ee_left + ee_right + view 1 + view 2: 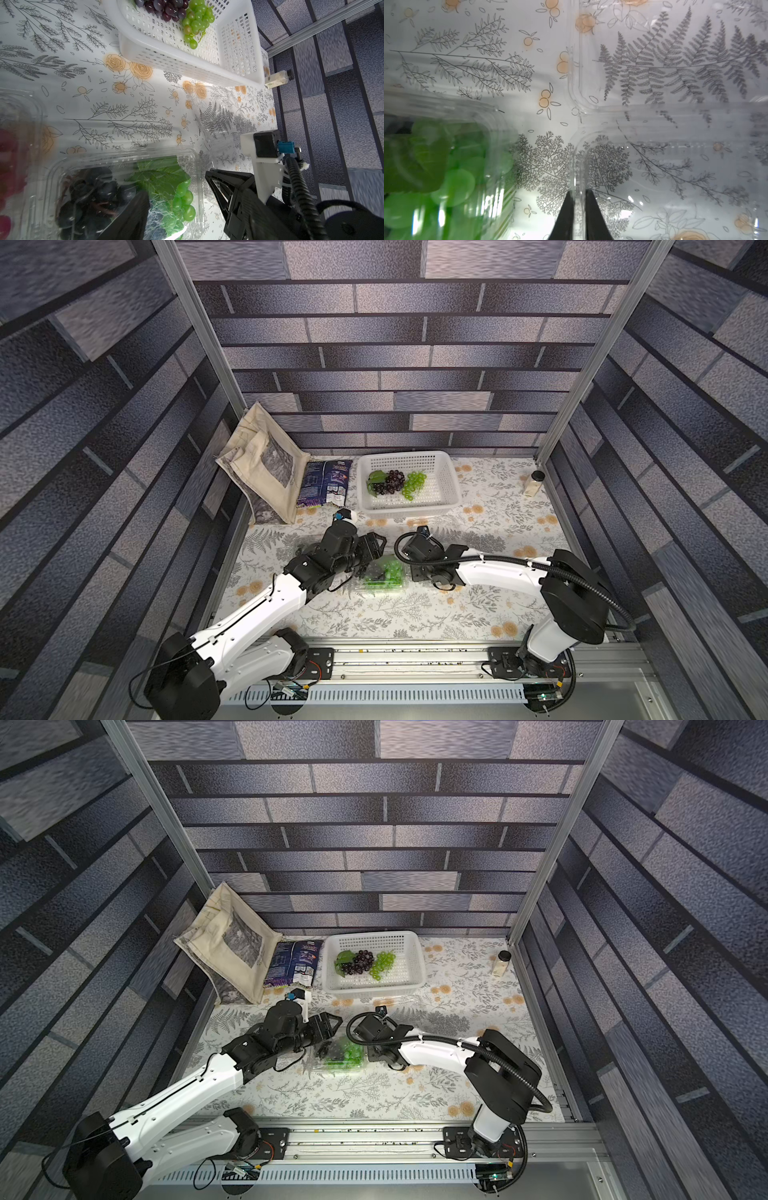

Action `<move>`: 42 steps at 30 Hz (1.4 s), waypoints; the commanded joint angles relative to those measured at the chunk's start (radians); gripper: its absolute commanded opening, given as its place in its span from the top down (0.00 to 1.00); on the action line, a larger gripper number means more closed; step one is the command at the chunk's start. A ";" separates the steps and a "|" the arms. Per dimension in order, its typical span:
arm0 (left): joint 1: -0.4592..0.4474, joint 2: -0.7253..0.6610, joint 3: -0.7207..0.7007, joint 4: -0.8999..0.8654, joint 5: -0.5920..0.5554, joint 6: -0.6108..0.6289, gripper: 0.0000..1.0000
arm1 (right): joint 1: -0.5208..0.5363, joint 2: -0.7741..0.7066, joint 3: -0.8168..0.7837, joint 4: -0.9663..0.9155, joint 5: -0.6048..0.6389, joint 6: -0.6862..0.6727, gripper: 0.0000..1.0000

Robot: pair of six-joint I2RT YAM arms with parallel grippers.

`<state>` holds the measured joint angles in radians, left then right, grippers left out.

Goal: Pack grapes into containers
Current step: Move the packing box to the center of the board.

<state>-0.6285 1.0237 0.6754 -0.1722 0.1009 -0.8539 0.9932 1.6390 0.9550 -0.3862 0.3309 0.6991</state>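
We looked steeply down from high above on the whole desk (415,614) in both top views; our wrist cameras sat close, both catching the filled container (124,155).

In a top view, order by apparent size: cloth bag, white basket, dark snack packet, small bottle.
1. cloth bag and white basket, too alike to rank
2. dark snack packet
3. small bottle

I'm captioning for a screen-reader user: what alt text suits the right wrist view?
The right gripper pinches the rim of an empty clear container on a floral tablecloth. Beside it sits a second container holding green grapes.
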 commanded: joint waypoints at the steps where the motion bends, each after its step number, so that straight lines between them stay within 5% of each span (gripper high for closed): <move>1: 0.005 -0.017 -0.013 -0.013 -0.010 -0.013 0.27 | 0.014 0.014 0.023 0.017 -0.014 0.024 0.87; 8: 0.006 -0.020 -0.013 -0.016 -0.010 -0.011 0.27 | 0.027 -0.020 0.011 0.044 -0.044 0.054 0.70; 17: -0.024 -0.007 0.036 -0.065 -0.046 0.019 0.27 | 0.003 -0.245 0.014 -0.022 -0.044 0.031 0.49; 25: -0.027 0.048 0.142 -0.120 -0.072 0.062 0.26 | -0.242 -0.357 0.087 -0.061 -0.059 -0.168 0.42; 33: 0.030 0.209 0.315 -0.172 -0.073 0.116 0.24 | -0.454 -0.079 0.357 -0.019 -0.155 -0.404 0.42; 42: 0.152 0.421 0.492 -0.187 -0.025 0.147 0.22 | -0.513 0.287 0.687 0.041 -0.298 -0.479 0.42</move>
<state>-0.5041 1.4166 1.1160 -0.3260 0.0566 -0.7406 0.4873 1.8736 1.5539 -0.3687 0.0872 0.2749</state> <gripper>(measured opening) 0.779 0.582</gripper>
